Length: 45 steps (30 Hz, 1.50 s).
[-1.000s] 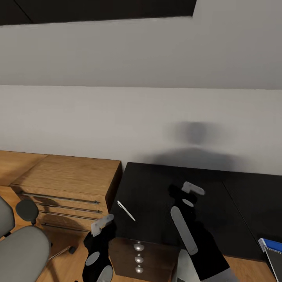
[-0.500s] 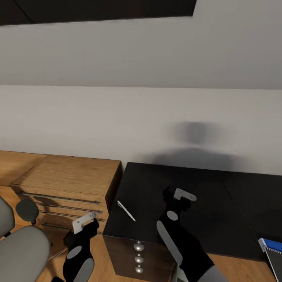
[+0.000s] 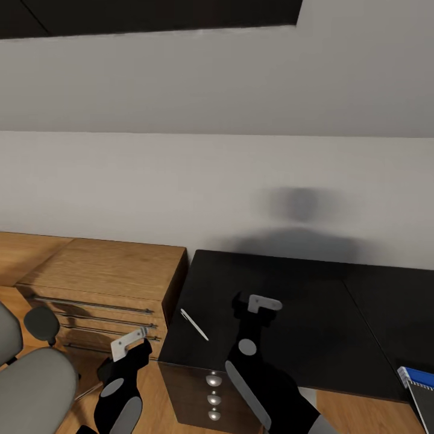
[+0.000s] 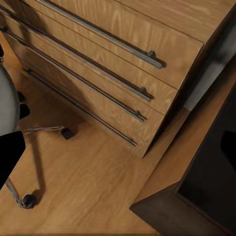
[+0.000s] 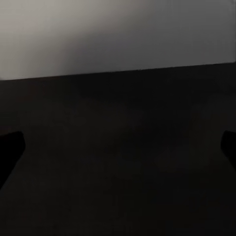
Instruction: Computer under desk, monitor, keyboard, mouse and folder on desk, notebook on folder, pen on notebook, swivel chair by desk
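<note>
1. Nearest: left gripper [image 3: 128,343] hangs over the wood floor beside the swivel chair [image 3: 27,377], can't tell how wide its claw is.
2. Right gripper [image 3: 258,303] hovers over the black desk [image 3: 337,337], fingers spread wide, nothing held.
3. White pen [image 3: 194,324] lies on the desk's left part, just left of that gripper.
4. Blue notebook [image 3: 419,386] sits at the desk's near right edge.
5. Wooden dresser [image 3: 108,283] stands left, against the wall.

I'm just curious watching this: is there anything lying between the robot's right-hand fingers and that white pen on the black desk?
Nothing visible does. The pen lies alone on the black desk, with bare desktop between it and the right gripper.
</note>
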Motion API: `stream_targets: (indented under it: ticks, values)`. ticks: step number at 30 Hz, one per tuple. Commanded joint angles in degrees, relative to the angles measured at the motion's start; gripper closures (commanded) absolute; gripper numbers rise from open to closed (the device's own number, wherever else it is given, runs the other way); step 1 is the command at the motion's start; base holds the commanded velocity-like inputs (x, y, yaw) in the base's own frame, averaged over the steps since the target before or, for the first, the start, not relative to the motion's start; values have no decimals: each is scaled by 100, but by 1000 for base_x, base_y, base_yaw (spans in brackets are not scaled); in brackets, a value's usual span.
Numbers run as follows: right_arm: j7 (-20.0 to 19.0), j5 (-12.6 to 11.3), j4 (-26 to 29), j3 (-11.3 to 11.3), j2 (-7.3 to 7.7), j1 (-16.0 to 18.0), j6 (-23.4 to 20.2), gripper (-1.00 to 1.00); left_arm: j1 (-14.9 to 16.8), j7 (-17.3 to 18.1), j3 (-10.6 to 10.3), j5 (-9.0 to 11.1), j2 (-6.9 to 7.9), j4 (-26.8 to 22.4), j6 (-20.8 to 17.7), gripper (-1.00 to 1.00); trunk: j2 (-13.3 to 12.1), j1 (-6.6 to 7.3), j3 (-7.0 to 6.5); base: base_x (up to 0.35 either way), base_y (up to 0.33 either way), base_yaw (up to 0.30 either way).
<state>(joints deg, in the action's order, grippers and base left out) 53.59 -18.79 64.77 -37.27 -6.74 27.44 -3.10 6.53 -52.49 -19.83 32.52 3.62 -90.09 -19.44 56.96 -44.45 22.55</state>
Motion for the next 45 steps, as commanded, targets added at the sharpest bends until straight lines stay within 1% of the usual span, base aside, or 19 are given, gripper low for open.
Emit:
stream_targets:
  ticks: [1, 6, 8, 11, 12, 13, 16, 20, 24, 25, 29, 33, 35, 37, 41, 43, 45]
  values:
    - [33, -8, 5, -19, 3, 7, -36, -100, 6, -42, -8, 27, 6, -8, -34, -100, 5, -1, 7, 0, 0, 0]
    - [-7, 40, -39, -38, 11, 7, -36, -100, 6, -42, 9, 40, 14, -8, -48, -100, 5, -1, 7, 0, 0, 0]
    - [-14, 118, -107, -76, 57, 7, -32, -100, 6, -42, 8, 42, 15, -10, -50, -100, 5, -1, 7, 0, 0, 0]
    - [-17, 326, -218, -187, 128, 7, -24, -100, 6, -42, 10, 43, 15, -10, -50, -100, 5, -1, 7, 0, 0, 0]
    - [-25, 510, -277, -260, 185, 7, -18, -100, 6, -42, 12, 44, 15, -9, -51, -100, 5, -1, 7, 0, 0, 0]
    - [-26, 593, -300, -287, 217, 7, -14, -100, 6, -42, 12, 44, 14, -9, -51, -100, 5, -1, 7, 0, 0, 0]
    - [-45, 766, -352, -340, 305, 7, -7, -100, 6, -42, 7, 44, 12, -9, -51, -100, 5, -1, 7, 0, 0, 0]
    - [-180, 868, -390, -357, 367, 7, -20, -100, 6, -42, 1, 45, 13, -8, -51, -100, 5, -1, 7, 0, 0, 0]
    - [-473, 917, -410, -317, 390, 11, -64, -100, 6, -42, -4, 44, 14, -10, -51, -100, 5, -1, 7, 0, 0, 0]
    - [-664, 928, -422, -246, 389, 17, -130, -100, 6, -42, -5, 44, 13, -12, -51, -100, 5, -1, 7, 0, 0, 0]
    - [-1134, 939, -448, 40, 370, 65, -484, -100, 6, -42, -4, 44, 14, -23, -51, -100, 5, -1, 7, 0, 0, 0]
    - [-1778, 941, -541, 473, 303, 276, -989, -100, 6, -42, 6, 43, 15, -30, -51, -100, 5, -1, 7, 0, 0, 0]
    - [-2171, 937, -686, 761, 253, 455, -1178, -100, 6, -42, 9, 43, 15, -32, -51, -100, 5, -1, 7, 0, 0, 0]
    - [-2592, 913, -922, 1105, 215, 667, -1309, -100, 6, -42, 11, 43, 15, -33, -55, -100, 5, -1, 7, 0, 0, 0]
    - [-3420, 799, -1617, 1840, 171, 1109, -1471, -100, 6, -42, 0, 43, 16, -34, -54, -100, 5, -1, 7, 0, 0, 0]
    - [-3798, 753, -1967, 2105, 162, 1301, -1544, -100, 6, -42, -9, 43, 14, -31, -53, -100, 5, -1, 7, 0, 0, 0]
    - [-4138, 728, -2225, 2273, 154, 1443, -1621, -100, 6, -42, -15, 43, 13, -29, -52, -100, 5, -1, 7, 0, 0, 0]
